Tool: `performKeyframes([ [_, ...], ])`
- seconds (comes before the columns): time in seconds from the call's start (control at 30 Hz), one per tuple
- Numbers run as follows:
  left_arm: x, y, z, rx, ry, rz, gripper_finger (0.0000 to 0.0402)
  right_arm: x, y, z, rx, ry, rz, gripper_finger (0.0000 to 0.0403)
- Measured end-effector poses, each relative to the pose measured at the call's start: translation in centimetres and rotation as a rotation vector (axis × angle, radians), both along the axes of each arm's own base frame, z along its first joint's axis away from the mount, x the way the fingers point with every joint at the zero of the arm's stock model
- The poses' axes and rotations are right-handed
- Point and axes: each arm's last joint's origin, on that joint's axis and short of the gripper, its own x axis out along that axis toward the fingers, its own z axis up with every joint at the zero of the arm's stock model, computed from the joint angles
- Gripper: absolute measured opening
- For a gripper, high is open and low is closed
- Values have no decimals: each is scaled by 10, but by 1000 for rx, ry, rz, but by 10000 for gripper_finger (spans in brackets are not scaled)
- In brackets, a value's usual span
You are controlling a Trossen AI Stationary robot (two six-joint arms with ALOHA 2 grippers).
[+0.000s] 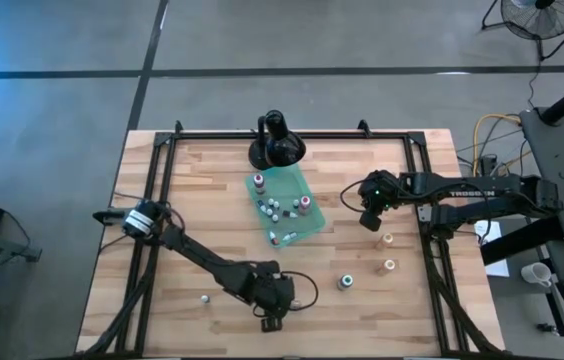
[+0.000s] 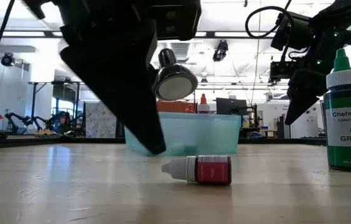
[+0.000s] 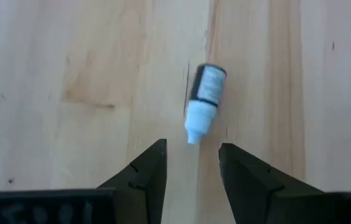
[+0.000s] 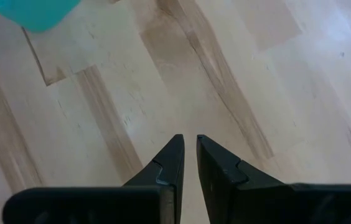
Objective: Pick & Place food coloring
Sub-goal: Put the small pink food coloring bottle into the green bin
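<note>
The left pincer hovered with jaws apart over a red bottle lying flat on the worktop; straddling its body crosswise would grip best. Rightward, the right pincer hung nearly closed, empty.

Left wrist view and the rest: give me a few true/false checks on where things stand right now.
1. The left gripper holds a bottle. False: it is open and empty above the lying red bottle.
2. That red bottle lies on its side. True.
3. The green Chefmaster bottle stands upright. True.
4. The right gripper carries a bottle. False: it is nearly closed and empty over bare wood.
5. The teal tray holds several bottles. True.
</note>
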Motion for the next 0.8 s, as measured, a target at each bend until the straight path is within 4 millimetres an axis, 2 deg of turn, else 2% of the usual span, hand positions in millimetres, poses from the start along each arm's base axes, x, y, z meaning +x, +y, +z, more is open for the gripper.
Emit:
performKeyframes([
  [0.43,11,-4,2,-28,-132,-65,121,-2,1,-7,2,3,-1,38],
  [0.8,6,-1,-13,-27,-123,-80,121,-3,1,-9,3,7,0,38],
])
